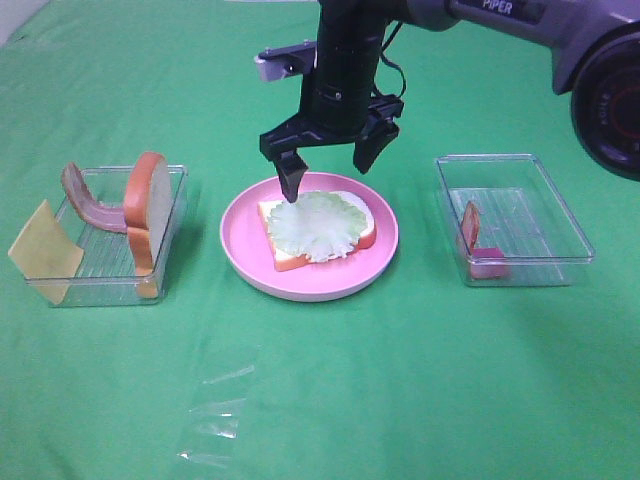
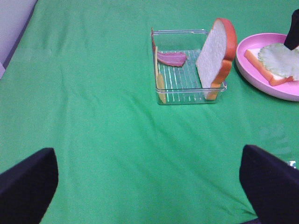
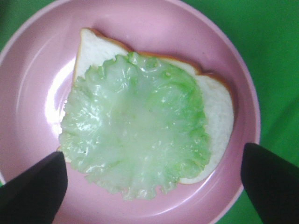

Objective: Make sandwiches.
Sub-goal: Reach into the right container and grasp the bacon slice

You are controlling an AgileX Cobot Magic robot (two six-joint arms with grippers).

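Observation:
A white bread slice (image 1: 272,214) with orange-brown crust lies on the round pink plate (image 1: 240,240), and a pale green lettuce leaf (image 1: 318,225) lies on top of it. My right gripper (image 1: 328,172) hangs open and empty just above them. The right wrist view shows its dark fingertips (image 3: 35,191) either side of the lettuce (image 3: 135,130), bread (image 3: 93,46) and plate (image 3: 37,70). In the left clear tray (image 1: 100,292) a second bread slice (image 1: 150,205) stands on edge beside a bacon strip (image 1: 85,200) and a yellow cheese square (image 1: 42,255). My left gripper (image 2: 147,156) is open and empty over bare cloth.
The left wrist view shows the left tray (image 2: 187,91) with the upright bread (image 2: 215,51), bacon (image 2: 172,58) and cheese (image 2: 160,81), and the plate (image 2: 280,88) beyond it. The right clear tray (image 1: 520,165) holds a reddish piece (image 1: 472,228). A clear plastic film (image 1: 215,415) lies on the green cloth.

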